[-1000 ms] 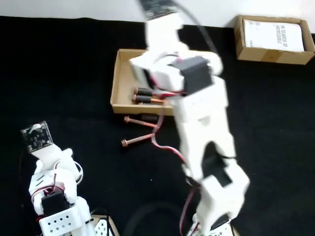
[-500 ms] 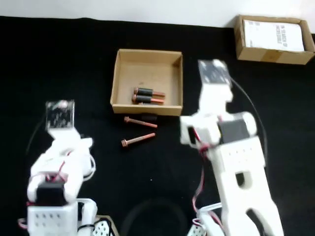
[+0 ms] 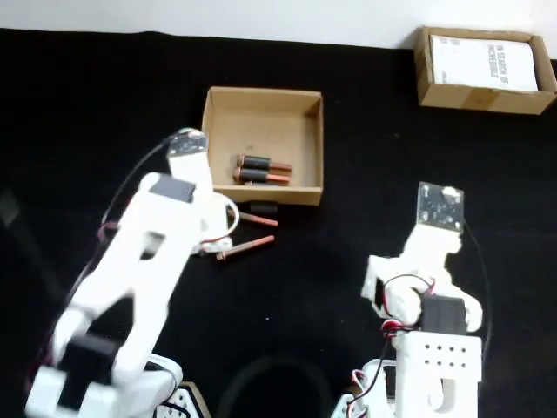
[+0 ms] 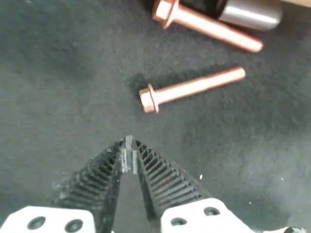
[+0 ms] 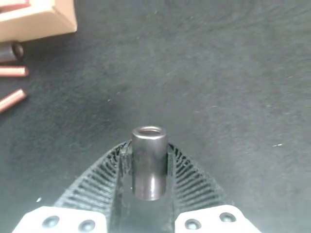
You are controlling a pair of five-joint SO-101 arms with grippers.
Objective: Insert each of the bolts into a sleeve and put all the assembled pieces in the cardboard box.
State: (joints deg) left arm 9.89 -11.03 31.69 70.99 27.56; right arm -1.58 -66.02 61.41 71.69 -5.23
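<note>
The left arm stretches from the near left corner of the black table [image 3: 87, 104] toward its middle. The left gripper [image 4: 127, 145] is down close to the surface with its ribbed fingers pinched tip to tip and nothing between them. Just ahead of those tips lies a loose copper bolt [image 4: 189, 90], flat on the table, its hex head nearest the gripper and not touching it. Beyond it a second bolt [image 4: 206, 27] lies flat just beside a loose sleeve [image 4: 249, 13], and both lie close along the near wall of the cardboard box [image 3: 261, 194]. That open box sits toward the far edge of the table, around the middle, and holds three assembled pieces [image 3: 261, 164] lying side by side on its floor. The right arm is folded back near the near right corner. The right gripper [image 5: 148, 148] is clamped on a dark metal sleeve [image 5: 149, 167] held upright between its fingers, its open bore facing the wrist camera, well apart from the box and the bolts. A smaller cardboard box [image 3: 424, 74] with a white sheet inside sits at the far right corner.
</note>
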